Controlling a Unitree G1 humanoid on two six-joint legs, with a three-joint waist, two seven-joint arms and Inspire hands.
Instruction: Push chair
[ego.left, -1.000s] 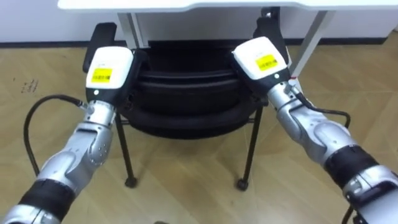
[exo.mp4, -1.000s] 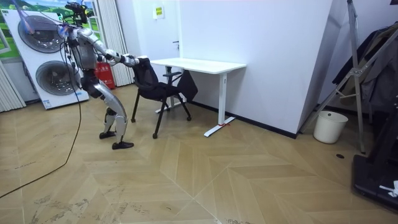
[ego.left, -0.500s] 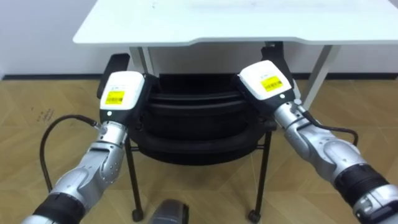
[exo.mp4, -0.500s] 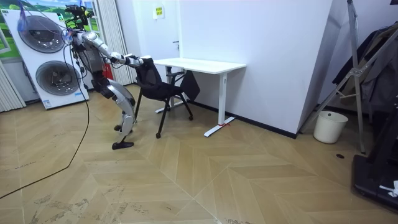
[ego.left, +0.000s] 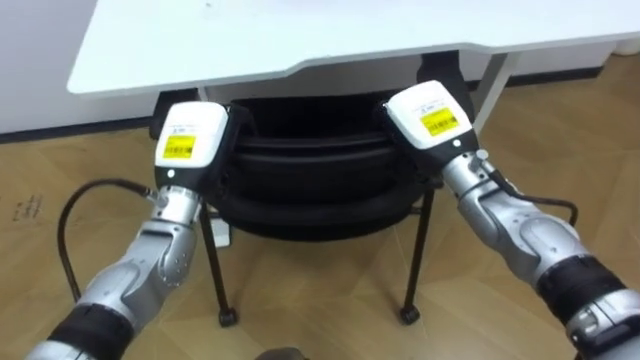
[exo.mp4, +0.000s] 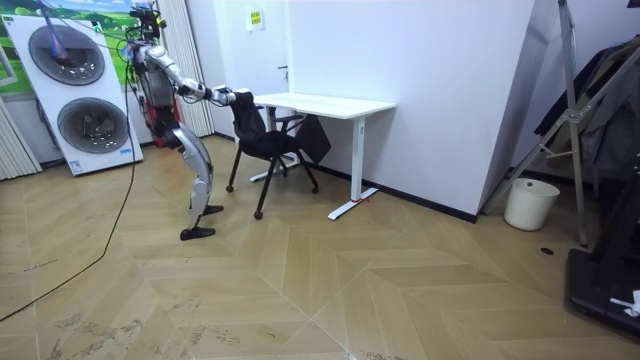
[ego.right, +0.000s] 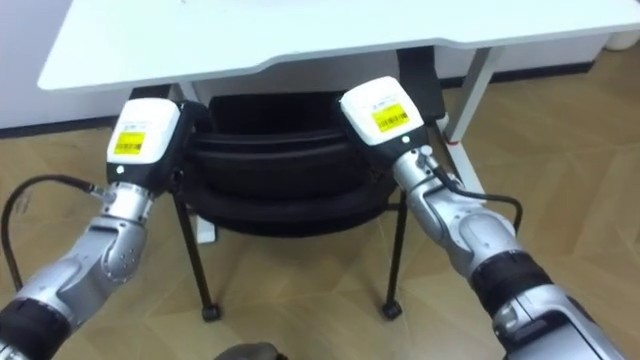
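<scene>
at the desk edge, the chair stands with its backrest toward the robot. left hand and right hand are set against the backrest's two sides; can't tell if either grasps it. robot leans forward, arms out.

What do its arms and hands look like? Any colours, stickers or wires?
The left hand and right hand each have a boxy white back with a yellow sticker bearing dark print. The forearms are rounded silver-grey metal, with black bands further up. A black cable loops from the left wrist; a thinner one runs beside the right forearm.
</scene>
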